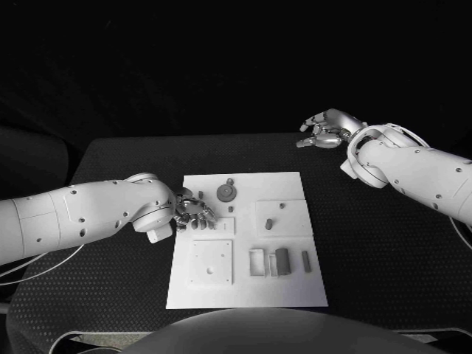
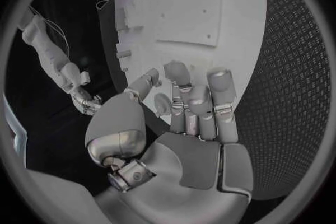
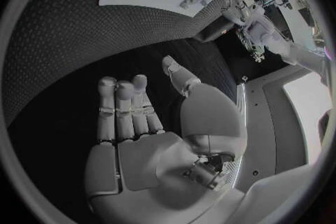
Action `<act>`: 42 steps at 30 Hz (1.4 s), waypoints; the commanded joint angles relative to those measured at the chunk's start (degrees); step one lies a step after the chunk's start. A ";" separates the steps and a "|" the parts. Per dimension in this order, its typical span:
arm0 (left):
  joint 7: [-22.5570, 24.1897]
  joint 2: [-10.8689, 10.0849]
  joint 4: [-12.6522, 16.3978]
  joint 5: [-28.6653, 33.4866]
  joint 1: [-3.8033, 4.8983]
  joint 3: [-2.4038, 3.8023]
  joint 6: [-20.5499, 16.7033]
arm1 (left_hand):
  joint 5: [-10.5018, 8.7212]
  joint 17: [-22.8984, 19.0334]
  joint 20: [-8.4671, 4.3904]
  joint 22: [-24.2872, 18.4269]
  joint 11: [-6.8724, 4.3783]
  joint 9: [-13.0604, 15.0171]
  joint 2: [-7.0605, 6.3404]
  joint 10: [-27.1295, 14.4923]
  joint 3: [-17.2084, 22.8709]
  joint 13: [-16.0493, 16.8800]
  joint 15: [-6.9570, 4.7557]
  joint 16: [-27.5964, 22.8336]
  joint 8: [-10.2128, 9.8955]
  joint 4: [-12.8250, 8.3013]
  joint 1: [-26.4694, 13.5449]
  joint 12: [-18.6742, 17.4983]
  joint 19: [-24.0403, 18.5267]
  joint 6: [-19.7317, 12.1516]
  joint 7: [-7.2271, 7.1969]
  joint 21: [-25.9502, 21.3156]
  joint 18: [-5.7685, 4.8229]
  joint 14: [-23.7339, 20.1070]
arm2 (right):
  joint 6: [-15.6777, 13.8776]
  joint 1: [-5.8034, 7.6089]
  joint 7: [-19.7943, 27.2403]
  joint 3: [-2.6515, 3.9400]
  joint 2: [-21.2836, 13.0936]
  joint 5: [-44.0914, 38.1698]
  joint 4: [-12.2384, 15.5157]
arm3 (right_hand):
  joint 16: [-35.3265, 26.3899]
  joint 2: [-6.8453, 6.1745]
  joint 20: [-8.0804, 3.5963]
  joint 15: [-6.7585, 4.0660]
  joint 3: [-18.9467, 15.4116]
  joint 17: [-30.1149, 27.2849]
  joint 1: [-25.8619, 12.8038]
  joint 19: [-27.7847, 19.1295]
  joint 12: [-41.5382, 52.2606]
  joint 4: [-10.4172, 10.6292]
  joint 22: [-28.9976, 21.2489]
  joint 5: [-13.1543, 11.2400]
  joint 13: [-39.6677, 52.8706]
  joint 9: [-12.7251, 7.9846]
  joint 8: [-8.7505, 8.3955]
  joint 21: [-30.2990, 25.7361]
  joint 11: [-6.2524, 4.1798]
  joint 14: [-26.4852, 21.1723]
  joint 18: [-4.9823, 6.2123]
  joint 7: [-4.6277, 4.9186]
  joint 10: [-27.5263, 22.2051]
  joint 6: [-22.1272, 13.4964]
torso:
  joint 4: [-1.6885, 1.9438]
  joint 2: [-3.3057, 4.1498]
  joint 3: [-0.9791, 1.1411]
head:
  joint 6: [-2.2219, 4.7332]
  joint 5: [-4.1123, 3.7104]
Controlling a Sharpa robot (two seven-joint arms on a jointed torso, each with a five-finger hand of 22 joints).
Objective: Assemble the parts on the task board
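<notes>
From my remote station, I look down on a black table (image 1: pixel 385 243) with a fine diamond-textured top, set in a dark room. The task board (image 1: pixel 247 295), a flat white rectangular plate, lies in the middle of the table with bare black surface on both its long sides and beyond its far edge. Small grey parts sit on it: a round, disc-shaped part (image 1: pixel 226 193) near the far edge, a square block (image 1: pixel 283 217) to its right, a recessed square plate (image 1: pixel 211 262) toward the near left, and a row of slim upright pieces (image 1: pixel 282 261) beside that. My left hand (image 1: pixel 192 212), silver and jointed, hovers at the board's left edge, fingers curled loosely over the white surface; the left wrist view shows the fingers (image 2: pixel 189 106) bent inward with nothing visibly between them, so I read the hand as closed on nothing. My right hand (image 1: pixel 325 130) hangs well apart from the board, near the table's far edge, its fingers (image 3: pixel 122 106) stretched and spread, holding nothing.
</notes>
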 commanded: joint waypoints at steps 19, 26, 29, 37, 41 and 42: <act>-1.12 0.64 0.46 -3.41 -0.01 -0.01 -1.00 | -4.02 -2.03 -0.74 -0.79 1.78 -0.11 -2.38 -4.59 1.12 -1.68 1.62 -1.36 -2.11 3.27 -2.54 1.90 -2.41 -5.17 2.51 -2.67 0.95 -2.39 | 0.69 0.02 0.22 0.03 -0.07 -0.32 0.01 | -0.07 0.60 -0.20 -0.33 -0.24 -0.07 0.05 -0.17 0.34 0.11 -0.07 0.11 -0.12 -0.12 0.06 -0.36 -0.02 -0.11 2.62 1.41 -0.53 -0.95 | 0.01 0.00 0.02 | 0.01 -0.23; -1.31 0.99 0.52 -5.04 0.00 -0.01 0.03 | -3.51 -2.10 -1.01 -0.13 1.45 0.16 -0.52 -4.36 0.38 -2.20 1.32 -0.58 -1.80 0.75 -0.73 2.96 -2.08 -4.63 2.22 -2.16 0.75 -2.24 | 0.82 0.02 0.23 0.03 -0.09 -0.32 0.05 | -0.07 0.60 -0.20 -0.32 -0.25 -0.08 0.04 -0.17 0.36 0.12 -0.07 0.11 -0.14 -0.12 0.06 -0.36 -0.02 -0.11 2.62 1.41 -0.54 -0.95 | 0.02 0.01 0.01 | 0.01 -0.23; -1.28 1.22 0.48 -5.36 0.00 -0.01 -0.28 | -3.36 -2.21 -1.11 0.09 1.35 0.16 1.17 -4.31 -0.25 -2.57 1.23 -0.35 -1.79 -0.91 -0.30 3.31 -2.05 -4.42 2.13 -2.08 0.63 -2.20 | 0.84 0.01 0.22 0.03 -0.07 -0.32 0.10 | -0.07 0.60 -0.20 -0.32 -0.25 -0.08 0.04 -0.17 0.36 0.12 -0.07 0.11 -0.15 -0.13 0.06 -0.36 -0.02 -0.12 2.62 1.41 -0.54 -0.95 | 0.02 0.01 0.05 | 0.01 -0.20; -1.20 2.04 0.07 -5.89 0.00 -0.01 -0.05 | -3.18 -2.53 -1.23 0.35 1.28 -0.01 3.64 -4.17 -0.99 -3.38 1.11 0.00 -1.86 -4.54 0.44 3.93 -1.92 -3.99 1.98 -2.10 0.38 -2.13 | 0.87 0.01 0.23 0.03 -0.03 -0.32 0.06 | -0.06 0.61 -0.20 -0.32 -0.25 -0.09 0.04 -0.17 0.38 0.13 -0.07 0.11 -0.17 -0.13 0.07 -0.36 -0.01 -0.12 2.62 1.42 -0.54 -0.96 | -0.04 0.02 0.05 | 0.01 -0.34; -1.27 2.21 -0.12 -5.90 0.00 -0.01 -0.12 | -3.15 -2.57 -1.27 0.39 1.23 -0.03 3.87 -4.09 -0.96 -3.50 1.09 0.06 -1.84 -4.94 0.64 4.05 -1.82 -3.87 1.95 -2.08 0.35 -2.08 | 0.91 0.01 0.23 0.03 0.04 -0.32 0.07 | -0.06 0.61 -0.19 -0.32 -0.26 -0.09 0.03 -0.16 0.39 0.13 -0.07 0.11 -0.18 -0.14 0.07 -0.36 -0.01 -0.12 2.62 1.42 -0.55 -0.96 | -0.02 0.01 0.07 | 0.01 -0.35; -1.29 2.24 -0.16 -5.90 0.00 -0.01 -0.16 | -3.16 -2.57 -1.27 0.39 1.23 -0.03 3.89 -4.06 -0.96 -3.51 1.08 0.08 -1.82 -4.96 0.65 4.07 -1.80 -3.84 1.94 -2.07 0.35 -2.07 | 0.91 0.01 0.24 0.03 0.06 -0.32 0.09 | -0.06 0.61 -0.19 -0.32 -0.26 -0.09 0.03 -0.16 0.39 0.14 -0.07 0.11 -0.18 -0.14 0.07 -0.36 -0.01 -0.12 2.62 1.42 -0.55 -0.96 | 0.00 0.03 0.07 | 0.01 -0.37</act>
